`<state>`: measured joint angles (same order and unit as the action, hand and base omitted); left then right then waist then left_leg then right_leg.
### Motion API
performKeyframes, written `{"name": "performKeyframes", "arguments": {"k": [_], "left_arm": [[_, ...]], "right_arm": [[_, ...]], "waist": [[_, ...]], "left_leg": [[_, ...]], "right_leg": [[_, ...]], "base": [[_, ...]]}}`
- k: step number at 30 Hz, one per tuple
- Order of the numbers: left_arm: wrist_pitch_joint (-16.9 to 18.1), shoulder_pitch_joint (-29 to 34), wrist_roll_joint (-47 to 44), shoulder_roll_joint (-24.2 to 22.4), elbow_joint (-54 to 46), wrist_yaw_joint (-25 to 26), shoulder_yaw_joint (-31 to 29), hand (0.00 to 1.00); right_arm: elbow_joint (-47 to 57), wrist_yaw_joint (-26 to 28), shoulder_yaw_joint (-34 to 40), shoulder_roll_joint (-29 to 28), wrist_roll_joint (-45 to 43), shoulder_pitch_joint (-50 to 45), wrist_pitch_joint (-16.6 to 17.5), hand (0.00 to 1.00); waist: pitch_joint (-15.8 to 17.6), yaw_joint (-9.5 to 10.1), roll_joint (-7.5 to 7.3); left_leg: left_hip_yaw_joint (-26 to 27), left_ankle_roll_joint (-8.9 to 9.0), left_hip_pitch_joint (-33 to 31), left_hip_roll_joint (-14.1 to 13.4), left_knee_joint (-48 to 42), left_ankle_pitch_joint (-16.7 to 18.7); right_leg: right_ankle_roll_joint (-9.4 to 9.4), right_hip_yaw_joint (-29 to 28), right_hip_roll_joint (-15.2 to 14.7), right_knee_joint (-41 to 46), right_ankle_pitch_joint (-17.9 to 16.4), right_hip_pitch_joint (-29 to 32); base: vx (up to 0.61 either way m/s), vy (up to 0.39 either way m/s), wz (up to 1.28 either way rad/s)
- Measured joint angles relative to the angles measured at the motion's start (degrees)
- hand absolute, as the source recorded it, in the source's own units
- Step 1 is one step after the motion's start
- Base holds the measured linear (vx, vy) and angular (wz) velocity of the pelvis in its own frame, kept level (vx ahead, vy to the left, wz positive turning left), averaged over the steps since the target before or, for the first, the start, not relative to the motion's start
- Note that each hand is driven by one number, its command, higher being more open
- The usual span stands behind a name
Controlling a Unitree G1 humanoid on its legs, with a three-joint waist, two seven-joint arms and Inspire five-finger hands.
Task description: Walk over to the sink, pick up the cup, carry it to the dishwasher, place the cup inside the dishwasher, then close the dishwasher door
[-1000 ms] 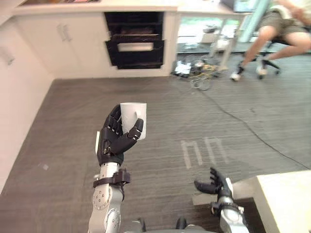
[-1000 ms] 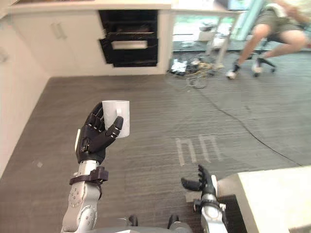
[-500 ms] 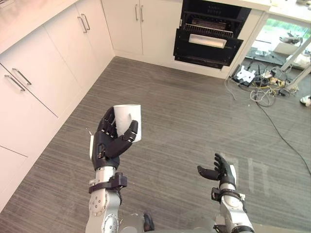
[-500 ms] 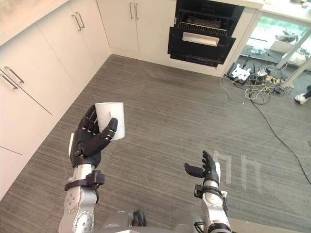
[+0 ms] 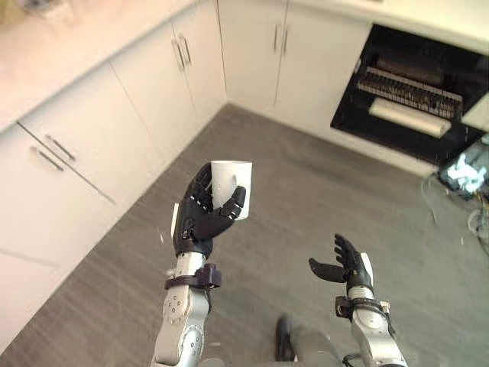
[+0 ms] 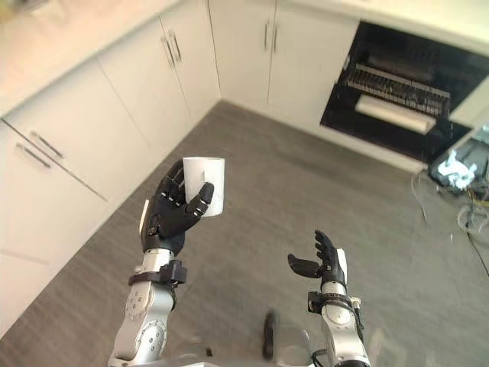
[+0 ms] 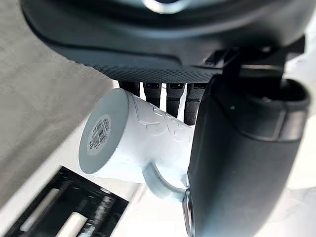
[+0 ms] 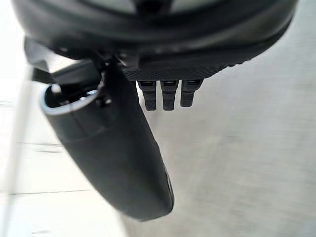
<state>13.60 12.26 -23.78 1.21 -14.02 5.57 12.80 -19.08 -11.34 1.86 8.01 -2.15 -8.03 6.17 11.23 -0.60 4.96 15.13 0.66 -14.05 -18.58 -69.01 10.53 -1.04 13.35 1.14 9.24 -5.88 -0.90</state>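
White ceramic sits clamped in the dark fingers [image 7: 173, 98] of the left hand [image 5: 200, 218]: they curl round the far side of the cup [image 5: 231, 187] while the thumb [image 7: 237, 163] presses its near side. The cup is held upright in the air, above the floor and at the height of the hand's fingertips, its open mouth upward. The left wrist view adds the underside: a curved handle [image 7: 160, 180] lying against the thumb and a round base with a barcode sticker [image 7: 98, 136]. One cup, one handle, one sticker.

The right hand [image 5: 348, 264] is raised lower and to the right, well apart from the cup, its fingers apart and loosely straight and its thumb out to the side. The right wrist view shows its fingertips [image 8: 168, 94] in a row beside the thumb, with blurred floor past them.

Beyond both hands lies a grey wood-grain floor [image 5: 306, 199]. White cabinets [image 5: 153, 99] run along the left and across the back, meeting in a corner under a pale countertop [image 5: 76, 38]. Two pairs of upright bar handles [image 5: 179, 53] show on the doors, and two slanted handles [image 5: 52, 151] on the nearer fronts. At the upper right stands one dishwasher [image 5: 412, 103], dark and open, with a wire rack inside. A tangle of cables [image 5: 474, 176] lies on the floor just beside it.
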Motion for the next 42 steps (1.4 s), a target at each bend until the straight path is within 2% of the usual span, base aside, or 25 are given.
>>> {"name": "performKeyframes", "arguments": {"k": [3, 5, 6, 7, 8, 10, 13, 14, 15, 16, 18, 20, 22, 25, 26, 27, 28, 29, 30, 32, 33, 37, 38, 40, 42], "left_arm": [[0.8, -0.4, -0.7, 0.1, -1.3, -1.0, -0.3, 0.3], [0.8, -0.6, -1.0, 0.1, -1.2, -1.1, -0.8, 0.3], [0.8, -0.6, -1.0, 0.1, -1.2, -1.1, -1.1, 0.3], [0.9, -0.6, -0.9, 0.4, -1.3, -0.8, -1.4, 0.3], [0.8, -1.1, -0.9, 0.9, -1.3, -0.3, -1.9, 0.3], [0.8, -1.7, -0.9, 0.8, -1.7, 0.3, -2.8, 0.3], [0.8, -1.6, -0.9, 2.4, -2.1, 1.3, -2.9, 0.3], [0.7, -1.7, -0.9, 3.7, -2.1, 1.3, -2.4, 0.3], [0.4, -1.4, -0.9, 5.2, -2.1, 1.3, -2.1, 0.3], [0.4, -0.9, -0.9, 5.6, -2.1, 1.3, -2.1, 0.3], [0.6, 0.5, -0.9, 5.6, -2.6, 1.6, -1.2, 0.3], [1.0, 0.3, -0.9, 5.6, -3.8, 1.5, 0.0, 0.3], [1.3, -0.1, -0.8, 5.7, -3.8, 1.2, 0.2, 0.3], [1.3, -0.4, -0.8, 5.6, -3.7, 1.3, -0.4, 0.3], [1.3, -0.4, -0.8, 4.9, -2.3, 1.3, -0.2, 0.3], [1.2, -0.5, -0.7, 4.2, -0.8, 1.3, 0.0, 0.3], [0.6, -0.7, -0.5, 2.9, 1.1, 1.3, 0.2, 0.3], [0.4, -0.7, 0.1, 1.5, 1.5, 1.4, -0.4, 0.3], [0.4, -0.8, 0.2, 1.0, 1.8, 1.4, -0.6, 0.3], [0.3, -0.6, 0.2, 0.9, 3.0, 1.4, 0.2, 0.3], [0.3, -0.1, 0.3, 1.0, 3.0, 1.1, 0.7, 0.3], [0.3, -0.4, 0.3, 1.0, 3.0, 0.6, 0.9, 0.3], [0.3, -0.4, 0.3, 1.0, 3.0, 0.6, 0.8, 0.3], [0.2, -0.2, 0.7, 0.8, 3.0, 0.7, 0.8, 0.3], [0.2, 0.0, 1.5, 0.8, 2.6, 0.7, -0.1, 0.3]], "right_arm": [[-0.7, -0.1, 0.1, -0.1, -0.2, 2.4, 1.2, 0.9], [-4.1, -0.1, 0.1, 0.0, -0.5, 5.0, 1.2, 0.9], [-5.4, -0.2, 0.2, 0.3, -0.5, 5.5, 1.2, 0.9], [-8.0, -0.4, -0.1, 0.5, -0.5, 5.9, 1.0, 0.9], [-9.5, -0.3, -0.7, 0.0, -0.5, 6.4, 0.6, 0.9], [-9.6, 0.1, -0.7, -0.2, -0.5, 6.0, 0.3, 0.9], [-9.5, 0.2, -0.1, -0.9, -0.5, 5.9, 0.3, 0.9], [-9.6, 0.0, 0.6, -1.9, -0.5, 6.0, 0.3, 0.9], [-9.6, 0.0, 0.6, -2.9, -0.4, 5.8, 0.3, 0.9], [-9.6, 0.0, 0.4, -3.2, -0.4, 5.6, 0.3, 0.9], [-9.2, 0.0, -0.2, -4.4, 0.1, 4.5, 0.4, 0.9], [-8.7, 0.0, -0.5, -4.7, 0.1, 4.5, 0.4, 0.9], [-8.6, 0.0, -0.9, -4.7, 0.1, 4.8, 0.4, 0.9], [-7.5, 0.0, -1.3, -4.6, 0.2, 5.0, 0.3, 0.9], [-6.5, -0.1, -1.2, -3.8, 0.3, 4.3, 0.2, 0.9], [-6.3, 0.0, -1.1, -2.9, 0.3, 3.8, 0.2, 0.9], [-5.0, 0.2, -0.6, -1.9, 0.6, 3.0, -0.2, 0.9], [-2.5, 0.2, -0.4, -1.7, 0.6, 2.7, -0.3, 0.9], [-1.2, 0.2, -0.4, -1.7, 0.6, 2.4, -0.3, 0.9], [2.8, -0.5, -0.4, -2.2, 0.5, 2.1, -0.2, 0.9], [5.1, -0.9, -0.4, -2.3, 0.5, 2.2, 0.9, 0.9], [6.2, -1.2, -0.2, -2.1, 0.3, 4.5, 3.2, 0.9], [6.1, -1.4, -0.2, -2.1, 0.1, 4.6, 3.2, 0.9], [5.7, -1.6, -0.2, -1.8, 0.1, 4.5, 3.1, 0.9], [5.0, -1.9, -0.5, -1.8, 0.1, 4.4, 2.6, 0.9]], "waist": [[0.1, 1.97, -1.06], [0.9, 2.69, -2.35], [0.7, 2.89, -2.06], [0.5, 3.34, -2.11], [0.5, 2.57, -3.61], [0.4, 2.71, -3.91], [0.1, 2.87, -5.18], [0.3, 2.6, -6.0], [0.2, 1.96, -7.15], [0.3, 1.37, -7.4], [0.2, 0.67, -7.34], [0.2, -0.31, -7.35], [0.0, -0.73, -7.09], [-1.1, -2.38, -7.41], [-2.1, -3.88, -6.67], [-3.1, -4.32, -5.12], [-4.4, -4.15, -2.28], [-4.0, -3.49, -0.96], [-3.8, -2.83, -0.52], [-3.5, -1.54, -0.61], [-3.3, -1.54, -1.17], [-3.2, 0.57, -1.36], [-2.7, 1.28, -2.12], [-2.6, 1.01, -1.95], [-3.1, 1.42, -0.62]], "left_leg": [[3.9, -0.76, -9.6, 0.8, 8.5, 5.3], [1.5, 0.81, -13.9, 6.1, 27.4, 4.2], [-2.1, 1.75, -14.2, 8.4, 38.1, 0.4], [-3.8, -2.32, -12.5, 11.1, 44.4, -11.5], [-3.1, -2.87, -12.7, 12.5, 42.2, -9.2], [-2.9, -4.61, -14.2, 12.4, 35.8, -4.2], [-1.4, -5.2, -11.4, 12.7, 30.7, 3.6], [-0.7, -4.95, -7.6, 13.4, 33.1, 5.4], [-0.1, -4.89, -3.3, 14.3, 36.0, 6.5], [0.1, -4.97, -0.7, 14.6, 37.4, 6.9], [2.1, -5.0, 9.8, 14.7, 44.9, 8.2], [3.5, -3.67, 14.9, 14.7, 49.0, 8.6], [5.6, -1.59, 20.2, 14.7, 53.7, 8.6], [7.7, 2.86, 28.5, 15.6, 59.1, 10.5], [6.1, 4.96, 31.0, 15.2, 58.0, 11.9], [5.4, 5.58, 31.2, 13.8, 55.9, 12.3], [4.5, 5.89, 28.4, 9.7, 45.9, 11.8], [3.7, 6.21, 24.1, 5.6, 30.6, 6.8], [2.6, 6.2, 21.3, 3.6, 22.5, 2.8], [0.7, 5.96, 13.0, -0.4, 3.6, 3.5], [0.8, 3.95, 8.6, -0.4, 1.1, 4.8], [-2.0, 1.01, -1.8, 2.5, 15.0, 8.1], [-6.0, 1.38, -3.5, 6.2, 23.9, 7.9], [-13.7, 3.51, -4.2, 10.4, 39.8, 4.6], [-16.9, 3.76, -1.1, 11.6, 47.9, -7.6]], "right_leg": [[0.14, -2.1, -1.9, -4.8, -0.1, -5.1], [3.01, -3.8, -6.1, -5.2, -3.0, -8.8], [4.46, -4.6, -7.4, -5.3, -4.5, -10.5], [6.08, -6.8, -9.7, -6.1, -6.5, -13.6], [5.73, -8.3, -11.2, -6.6, -6.1, -14.0], [5.86, -9.8, -11.5, -5.3, -4.1, -14.2], [9.49, -12.7, -13.2, 7.7, -1.7, -10.8], [12.54, -14.4, -14.2, 20.7, 1.8, -5.5], [13.03, -15.4, -14.6, 34.9, 3.7, 0.8], [11.97, -14.6, -14.9, 40.9, 2.7, 3.5], [4.58, -8.1, -14.3, 49.9, -3.4, 12.9], [3.16, -2.0, -13.3, 46.0, -6.8, 20.1], [2.41, 5.4, -11.7, 31.9, -7.0, 23.8], [-1.38, 13.7, -5.9, 5.8, 2.4, 25.3], [-7.62, 11.7, -5.1, 7.3, 10.4, 25.1], [-8.69, 11.7, -4.6, 9.7, 10.6, 25.3], [-8.34, 12.1, -2.4, 12.6, 6.6, 24.5], [-8.58, 10.9, 0.2, 13.1, 3.8, 21.6], [-8.62, 10.1, 1.7, 12.2, 3.1, 19.5], [-8.78, 6.2, 5.6, 6.0, 2.4, 9.9], [-8.77, 3.9, 5.7, 2.4, 2.5, 4.8], [-7.88, -3.1, 4.4, -2.7, 1.9, -3.4], [-5.12, -5.5, 2.5, -2.9, 0.2, -5.0], [-2.47, -8.4, 0.8, -2.7, -1.8, -6.4], [0.83, -13.7, -0.1, -0.2, -5.5, -7.1]], "base": [[0.55, 0.088, -0.46], [0.56, 0.254, -0.46], [0.74, 0.433, -0.58], [0.63, 0.401, -0.39], [0.74, 0.453, -0.22], [0.51, 0.281, -0.04], [0.57, 0.291, -0.26], [0.44, 0.192, -0.22], [0.44, 0.192, -0.17], [0.41, 0.101, -0.15], [0.5, 0.067, -0.36], [0.52, 0.025, -0.4], [0.54, 0.004, -0.44], [0.68, -0.008, -0.26], [0.91, -0.055, 0.1], [0.93, -0.1, 0.04], [0.77, -0.102, -0.4], [0.75, -0.092, -0.64], [0.7, -0.052, -0.91], [0.57, 0.002, -0.84], [0.48, 0.034, -0.57], [0.55, 0.169, -1.02], [0.5, 0.331, -0.92], [0.37, 0.33, -0.87], [0.36, 0.387, -1.11]]}}
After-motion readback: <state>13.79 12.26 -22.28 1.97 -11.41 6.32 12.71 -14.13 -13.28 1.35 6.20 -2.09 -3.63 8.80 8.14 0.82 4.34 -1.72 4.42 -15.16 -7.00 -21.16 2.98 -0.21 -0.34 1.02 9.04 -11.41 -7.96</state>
